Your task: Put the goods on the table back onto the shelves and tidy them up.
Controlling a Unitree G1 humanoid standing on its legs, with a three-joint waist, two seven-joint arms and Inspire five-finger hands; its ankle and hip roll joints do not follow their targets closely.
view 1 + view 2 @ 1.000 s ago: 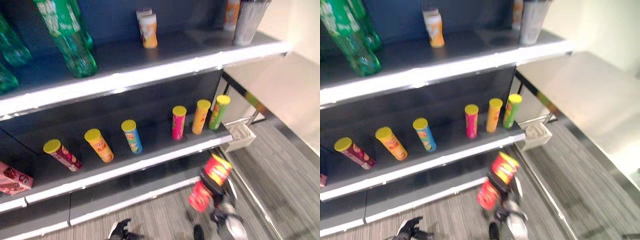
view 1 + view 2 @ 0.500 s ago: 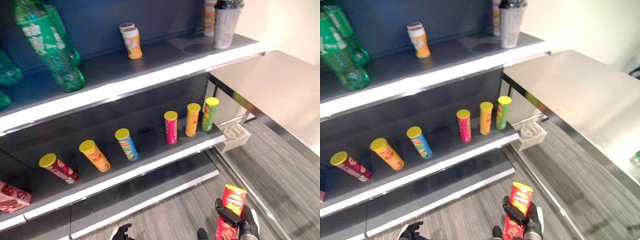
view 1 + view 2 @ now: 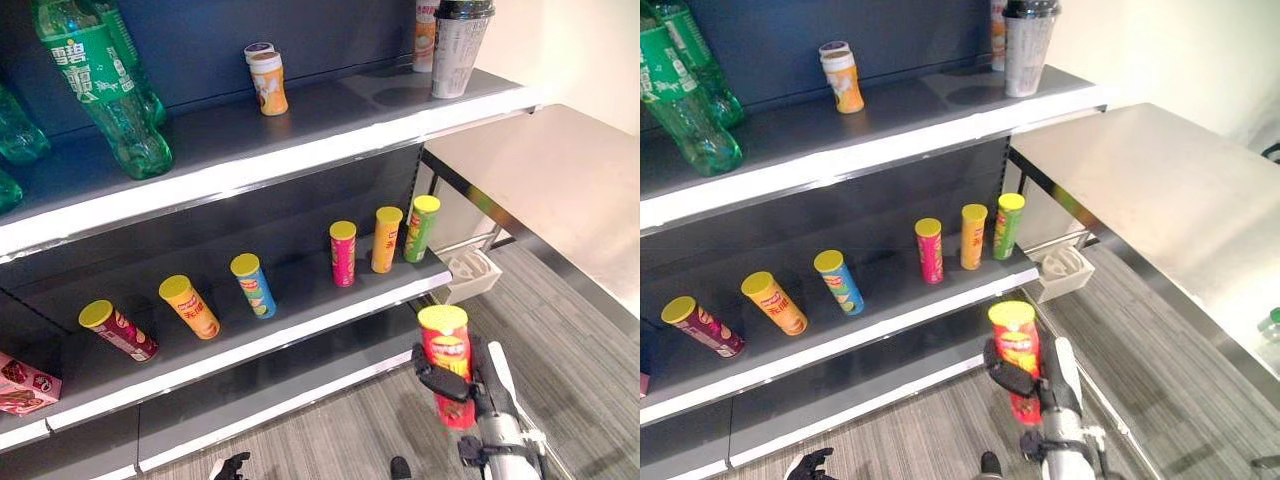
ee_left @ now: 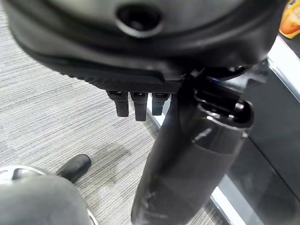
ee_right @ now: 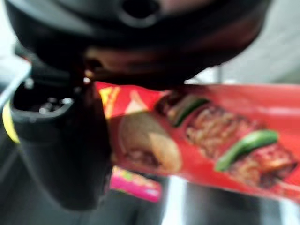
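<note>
- Right hand (image 3: 462,385): fingers wrapped around the red chip can (image 3: 447,352), held upright before the lower shelf (image 3: 300,325).
- Can: cylindrical, glossy, yellow lid.
- Left hand (image 4: 136,101): fingers open, holding nothing.

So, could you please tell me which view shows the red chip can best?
The left eye view: the whole red chip can shows upright in the right robot hand, yellow lid included. The right eye view shows much the same. The right wrist view shows its printed side close up.
</note>
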